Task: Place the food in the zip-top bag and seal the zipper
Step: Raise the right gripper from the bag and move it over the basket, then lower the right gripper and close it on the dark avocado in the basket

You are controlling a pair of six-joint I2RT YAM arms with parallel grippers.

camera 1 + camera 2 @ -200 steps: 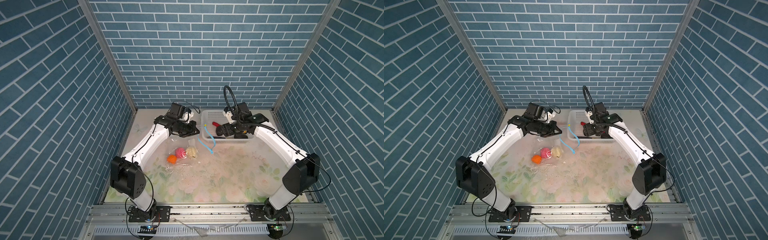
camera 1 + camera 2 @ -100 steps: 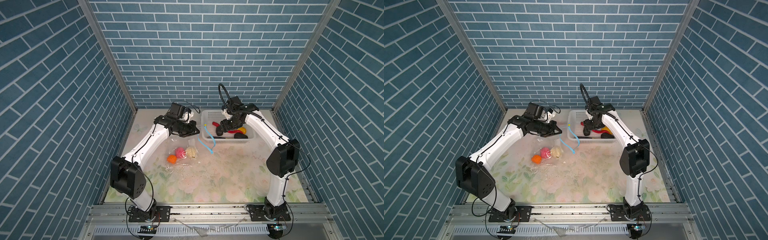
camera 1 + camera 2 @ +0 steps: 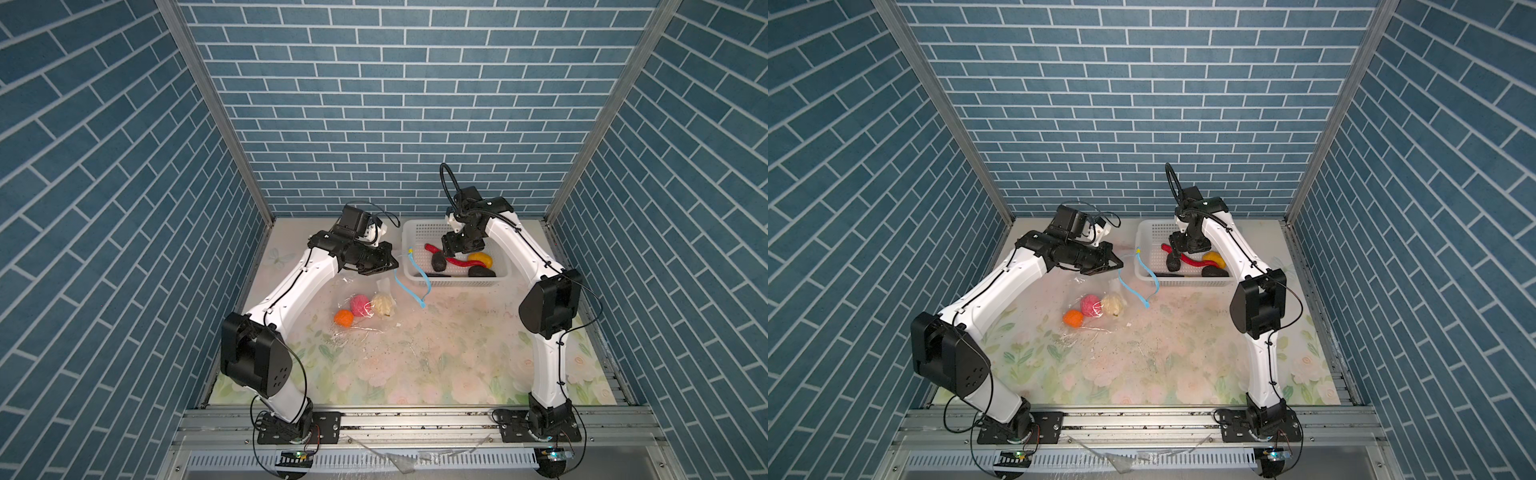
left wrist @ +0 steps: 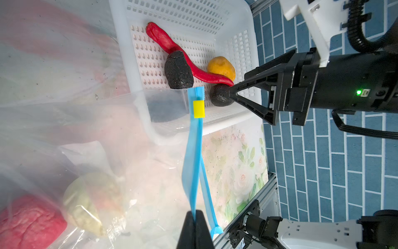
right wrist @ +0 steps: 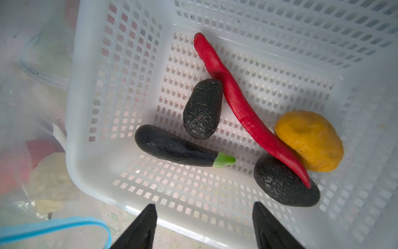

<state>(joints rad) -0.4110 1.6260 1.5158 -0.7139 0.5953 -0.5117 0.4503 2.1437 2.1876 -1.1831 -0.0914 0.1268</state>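
Clear crinkly plastic on the floral tabletop (image 3: 415, 365): the zip-top bag (image 3: 370, 291), spread just left of the white perforated basket (image 3: 457, 284) in both top views, with one corner draped against the basket's wall. Inside the bag, bunched in a short row: orange ball (image 3: 344, 318), pink bumpy ball (image 3: 360, 305) in the middle, cream lump (image 3: 382, 305).

Light blue zipper (image 4: 193, 151) along the bag's mouth, unsealed, its two strips parted close to the left tool (image 4: 195, 217). Yellow tab (image 4: 198, 109) at the end nearest the basket. Left tool pinched together on one strip of the zipper, with that edge raised off the tabletop.

Still in the basket:
- red chilli (image 5: 241, 107), stretched across the floor
- one black lump (image 5: 203, 110), touching the chilli's side
- a second black lump (image 5: 284, 181), under the chilli's pointed tip
- yellow-orange fruit (image 5: 310, 140), against the chilli's other side
- dark aubergine (image 5: 172, 146) with a green cap, lying apart from the chilli

Right tool (image 5: 203, 207) above the basket, fingers well apart, nothing between them, touching none of the food.
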